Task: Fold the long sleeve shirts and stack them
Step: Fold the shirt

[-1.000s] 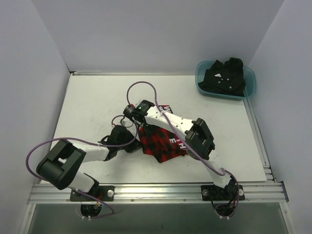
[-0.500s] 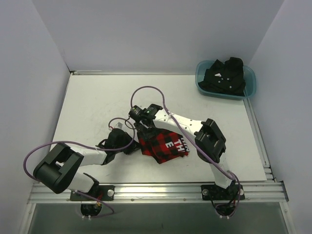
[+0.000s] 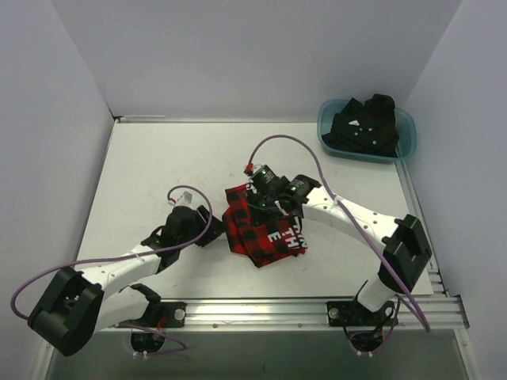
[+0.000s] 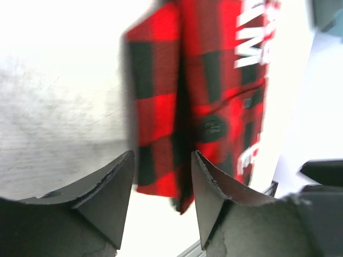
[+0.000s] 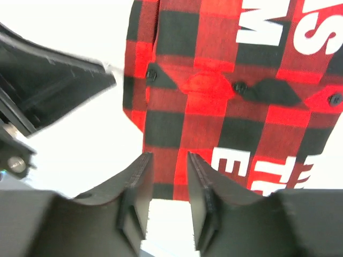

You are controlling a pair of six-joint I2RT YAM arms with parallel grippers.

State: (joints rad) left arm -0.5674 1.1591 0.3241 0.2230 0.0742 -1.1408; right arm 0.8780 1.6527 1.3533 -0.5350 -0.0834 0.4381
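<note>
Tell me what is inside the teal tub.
A crumpled black shirt with small white marks fills the teal tub, rising above its rim. The tub's floor and anything beneath the shirt are covered.

I see a teal plastic tub [image 3: 323,131] sitting at the far right corner of the white table [image 3: 158,166]; a silver metal rail [image 3: 253,310] runs along its near edge.

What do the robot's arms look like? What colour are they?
The left arm and right arm have white tubes with chunky black joints. A thin purple cable loops along each. Small green lights glow near the right wrist. The fingers are dark grey wedges.
</note>
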